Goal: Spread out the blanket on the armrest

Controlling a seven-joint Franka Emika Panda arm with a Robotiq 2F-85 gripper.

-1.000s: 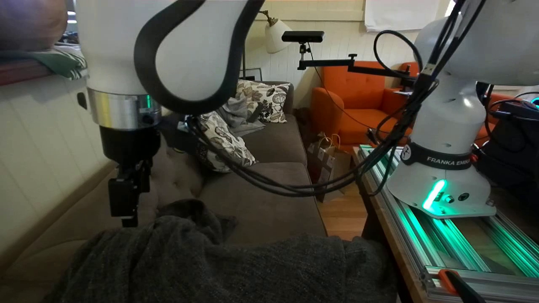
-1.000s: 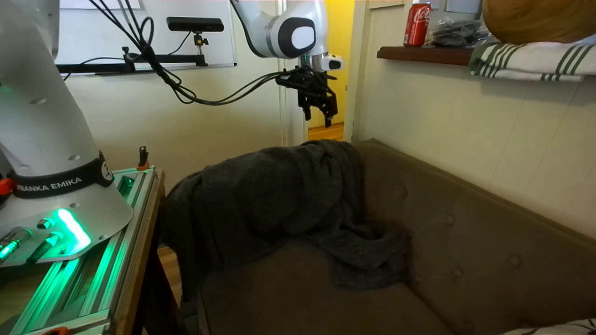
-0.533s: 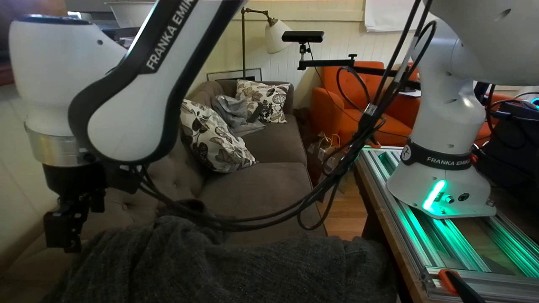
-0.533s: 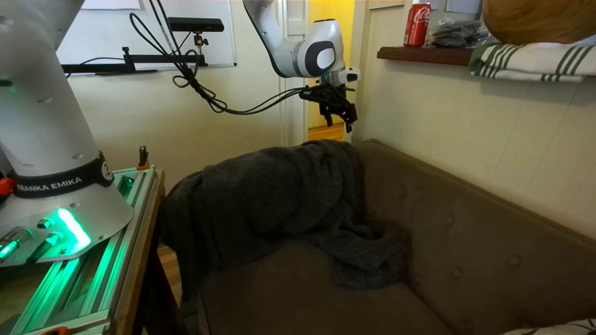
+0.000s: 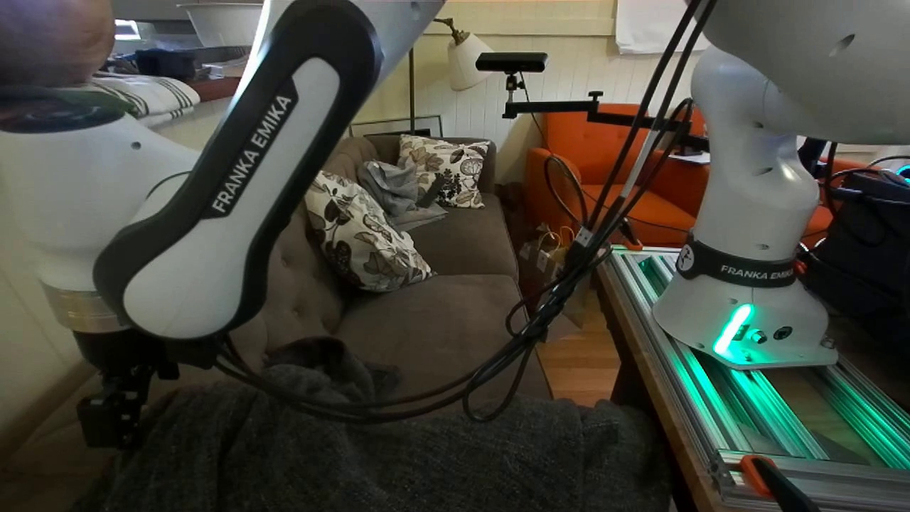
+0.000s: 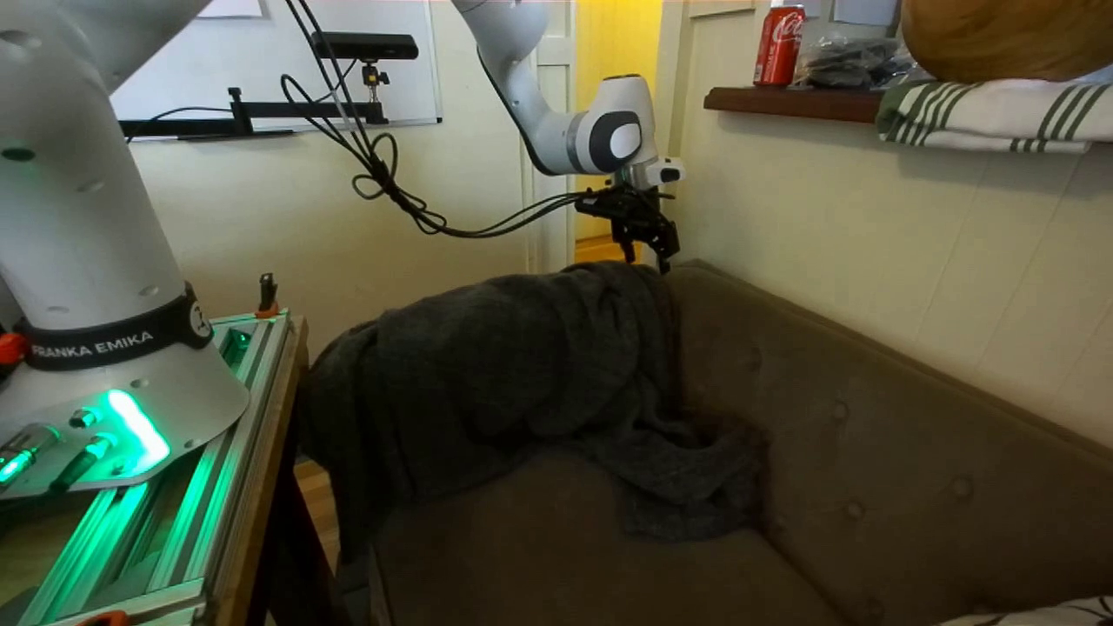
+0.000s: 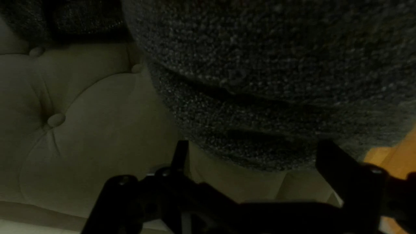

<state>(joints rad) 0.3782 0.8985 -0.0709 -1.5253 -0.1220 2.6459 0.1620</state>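
The dark grey knitted blanket (image 5: 398, 462) lies bunched over the end of the sofa. In an exterior view the blanket (image 6: 504, 356) drapes from the sofa's front to its back corner, and a loose end lies on the seat. The armrest is hidden under it. My gripper (image 6: 647, 254) hangs just above the blanket's back end, near the sofa's corner; the gripper also shows in an exterior view (image 5: 114, 427). In the wrist view my gripper (image 7: 253, 144) is open and empty, with the blanket's rounded edge (image 7: 260, 65) beneath and between the fingers. I cannot tell if they touch.
The tufted sofa back (image 6: 869, 417) runs along the wall. A shelf (image 6: 796, 103) with a red can (image 6: 780, 45) juts above it. Patterned cushions (image 5: 370, 242) and a pale cloth (image 5: 405, 188) lie farther along. The robot's table (image 6: 291, 382) borders the sofa's front. Cables hang from the arm.
My gripper has moved down and toward the wall and the sofa's back corner, closer to the blanket. It stays open. The blanket has not moved.
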